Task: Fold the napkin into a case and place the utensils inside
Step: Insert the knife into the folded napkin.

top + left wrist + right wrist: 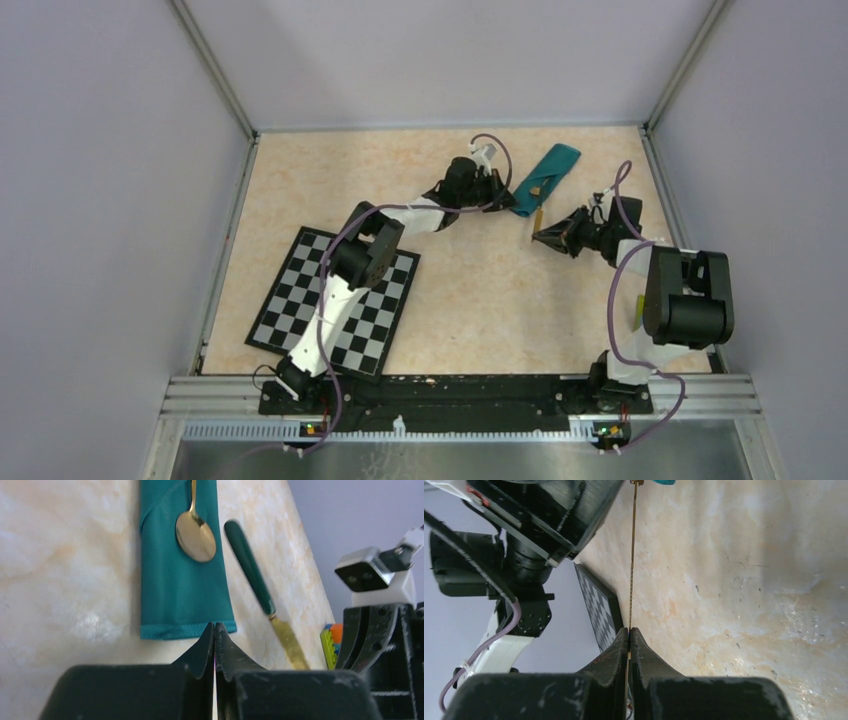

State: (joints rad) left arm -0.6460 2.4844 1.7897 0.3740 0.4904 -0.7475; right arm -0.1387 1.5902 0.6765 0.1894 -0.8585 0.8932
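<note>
Holding the knife by its thin gold blade is judged the main risk. The right gripper is clamped on the flat metal, seen edge-on, and the dark green handle is carried at the far end, well away from the jaws. If that handle is pushed against cloth, the blade can be expected to twist or slip in the grip. The knife could then be swung aside or dropped on the worktop.

The case, the teal napkin folded into a narrow oblong, is laid slantwise near the far right corner of the worktop. A gold spoon is seen on it, bowl toward the near hem. Whether its handle is tucked under a fold cannot be told. The knife's handle is held above the case, not inside it.

The left gripper is closed, its fingertips pressed together right at the near hem. Whether any cloth is pinched between them cannot be told. If nothing is pinched, the soft case is not anchored and is likely to be shoved, bunched or unfolded by the handle, and the spoon could be knocked loose. If both layers are pinched, the pocket would be closed against the knife. The two grippers are set close together, so contact between them is also to be guarded against.
</note>
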